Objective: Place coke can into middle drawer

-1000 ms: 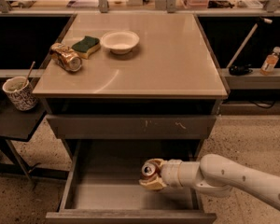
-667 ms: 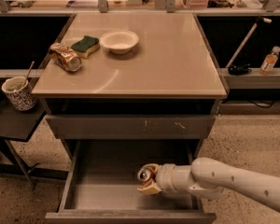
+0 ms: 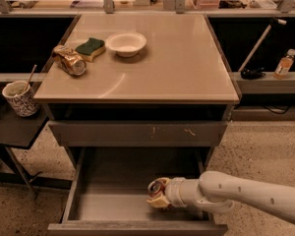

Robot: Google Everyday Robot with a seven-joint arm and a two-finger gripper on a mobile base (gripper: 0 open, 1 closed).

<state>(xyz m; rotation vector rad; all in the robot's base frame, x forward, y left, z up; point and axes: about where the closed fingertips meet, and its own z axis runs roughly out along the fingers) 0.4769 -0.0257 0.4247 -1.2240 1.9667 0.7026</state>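
Note:
The coke can [image 3: 156,186], red-orange with a silver top, is held inside the open middle drawer [image 3: 103,208], low over its grey floor at the right of centre. My gripper [image 3: 158,194] reaches in from the right on a white arm and is shut on the can. The fingers cover most of the can's body. The drawer is pulled far out below a closed scratched drawer front [image 3: 137,132].
On the cabinet top lie a dented gold-brown can [image 3: 69,60], a green sponge [image 3: 90,48] and a white bowl [image 3: 126,43]. A patterned mug [image 3: 20,97] stands on a side shelf at left. A bottle [image 3: 284,63] stands at far right.
My gripper has moved down inside the drawer, carrying the can with it.

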